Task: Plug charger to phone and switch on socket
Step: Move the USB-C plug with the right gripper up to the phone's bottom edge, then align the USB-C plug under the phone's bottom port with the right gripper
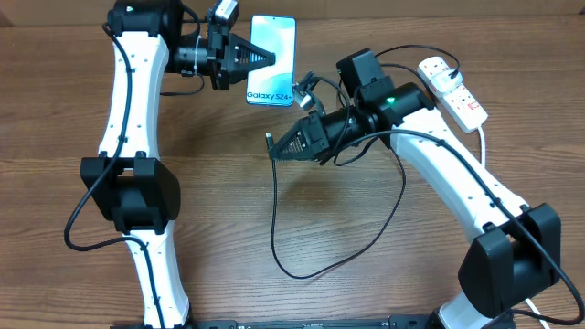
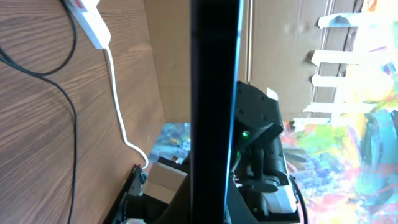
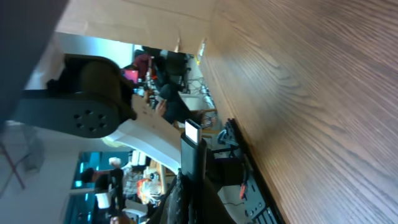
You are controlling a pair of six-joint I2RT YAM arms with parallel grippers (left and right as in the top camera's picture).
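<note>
Overhead: the left jaws pinch the slim blue-screened smartphone (image 1: 274, 46) steady for plugging. The right jaws pinch the thin black charger cable's connector tip (image 1: 270, 139) near its lower edge; the white power strip (image 1: 454, 87) lies beyond.

A wood-grain table (image 1: 228, 183) fills the frame; beyond the table's far edge stands a brown cardboard panel (image 2: 171, 62), a brightly painted sheet (image 2: 354, 162) farther off.

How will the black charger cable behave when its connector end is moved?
Likely floppy: the charger cable lies in a slack loop, so it should trail without resisting. Probably light, being thin. Only the connector tip, in the right gripper, looks rigid.
</note>
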